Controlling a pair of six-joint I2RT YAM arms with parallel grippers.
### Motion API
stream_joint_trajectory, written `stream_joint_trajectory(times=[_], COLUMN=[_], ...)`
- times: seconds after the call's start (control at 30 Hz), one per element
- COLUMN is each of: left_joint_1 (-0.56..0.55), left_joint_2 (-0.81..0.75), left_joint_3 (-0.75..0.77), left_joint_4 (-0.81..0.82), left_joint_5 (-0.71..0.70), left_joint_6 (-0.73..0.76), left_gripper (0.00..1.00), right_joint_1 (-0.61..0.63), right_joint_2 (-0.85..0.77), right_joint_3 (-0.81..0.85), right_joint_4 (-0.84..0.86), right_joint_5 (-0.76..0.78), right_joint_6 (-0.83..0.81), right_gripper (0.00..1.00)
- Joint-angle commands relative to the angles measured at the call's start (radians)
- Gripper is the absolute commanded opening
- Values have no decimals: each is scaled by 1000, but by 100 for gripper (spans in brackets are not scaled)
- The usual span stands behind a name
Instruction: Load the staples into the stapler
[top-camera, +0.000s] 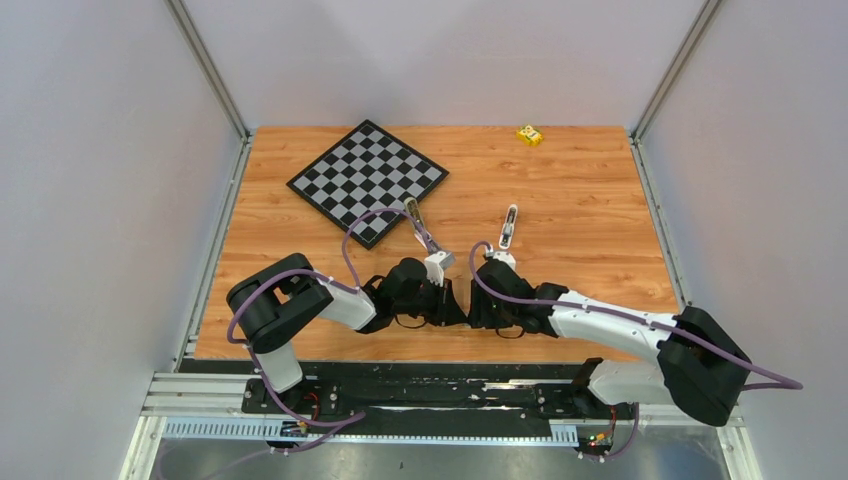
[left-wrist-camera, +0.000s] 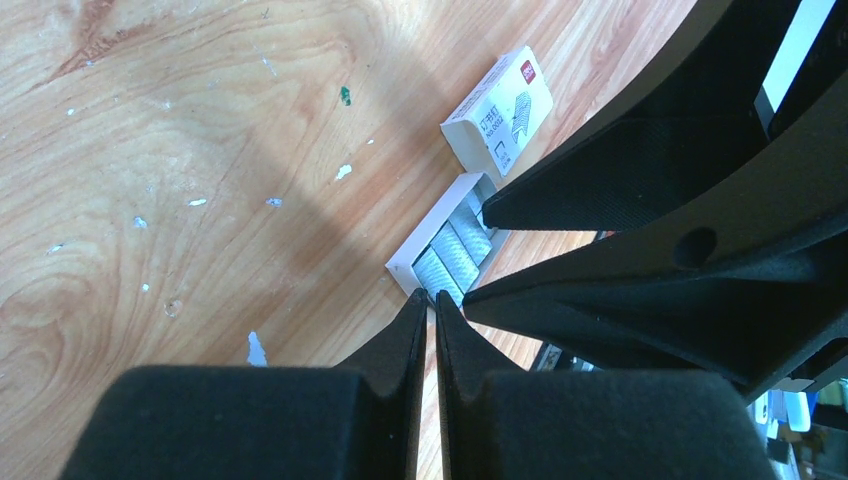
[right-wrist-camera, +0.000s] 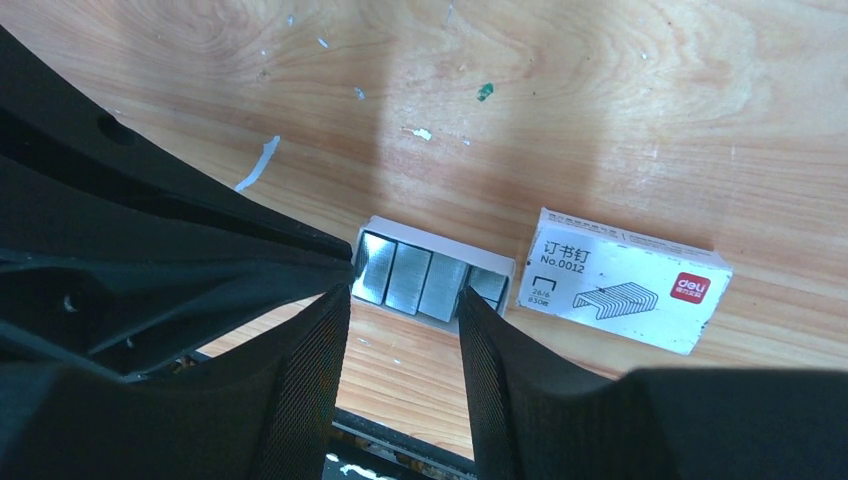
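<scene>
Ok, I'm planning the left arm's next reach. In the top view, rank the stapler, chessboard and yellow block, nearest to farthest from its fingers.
1. Stapler, just beyond the left fingers, on the bare wood.
2. Chessboard, farther back, on the left.
3. Yellow block, at the table's far edge, right of centre.

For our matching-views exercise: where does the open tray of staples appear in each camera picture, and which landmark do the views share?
Top external: it cannot be picked out with certainty.
Left wrist: the staples lie at centre, just beyond the left gripper, whose tips are shut.
Right wrist: centre, in their white tray, just beyond the right gripper, jaws apart.
Shared landmark: the white labelled box beside the tray, in both wrist views.
</scene>
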Motion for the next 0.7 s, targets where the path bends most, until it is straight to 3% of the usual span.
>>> stream_joint_trajectory(times=[0.0, 0.67], left_joint_1=[-8, -8], left_joint_2=[16, 17], left_joint_3=[1, -4], left_joint_4=[38, 44], left_joint_5=[5, 6], left_joint_6=[0, -1], left_gripper=[8, 8], right_joint_1=[-7, -7], right_joint_2=[17, 44], right_joint_3=[-13, -4], right_joint_4=[24, 12], right_joint_5=[8, 12], right_joint_6=[5, 11], right_gripper=[48, 47])
